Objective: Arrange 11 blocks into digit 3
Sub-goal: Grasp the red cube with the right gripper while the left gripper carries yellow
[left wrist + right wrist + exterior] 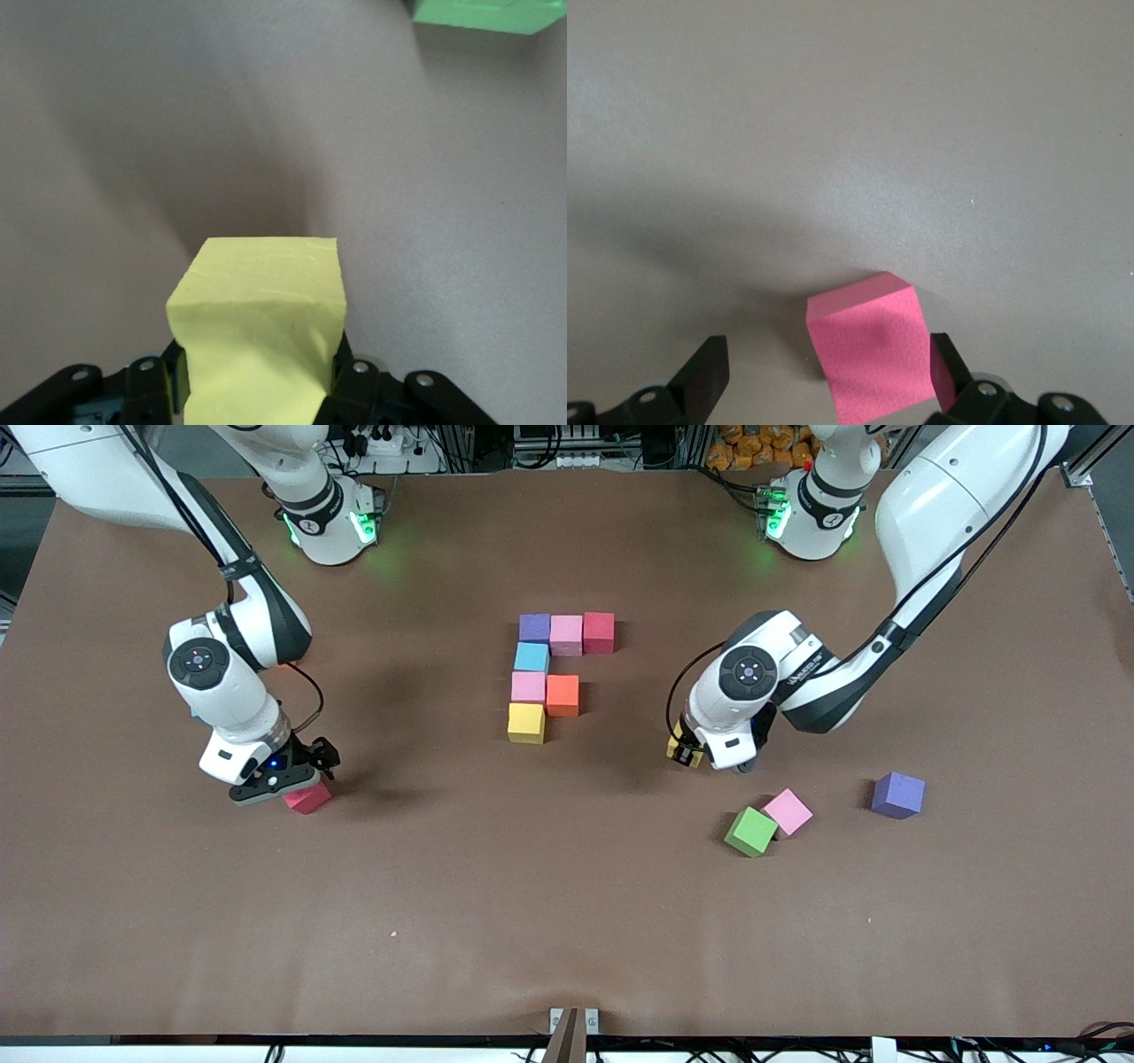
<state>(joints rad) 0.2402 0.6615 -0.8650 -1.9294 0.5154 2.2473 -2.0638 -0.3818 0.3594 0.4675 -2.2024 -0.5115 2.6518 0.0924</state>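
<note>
Left gripper (257,390) clamps a yellow block (261,319) above the bench (443,886); right gripper (833,390), jaws wide, straddles a red block (873,345).

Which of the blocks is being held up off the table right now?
The yellow block, clamped in the left pincer. The other yellow block lies in the digit 3, and all the rest sit on the table.

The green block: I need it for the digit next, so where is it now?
In the front view the green block sits on the table toward the left arm's end, touching a pink block, with the purple block a little way off.
</note>
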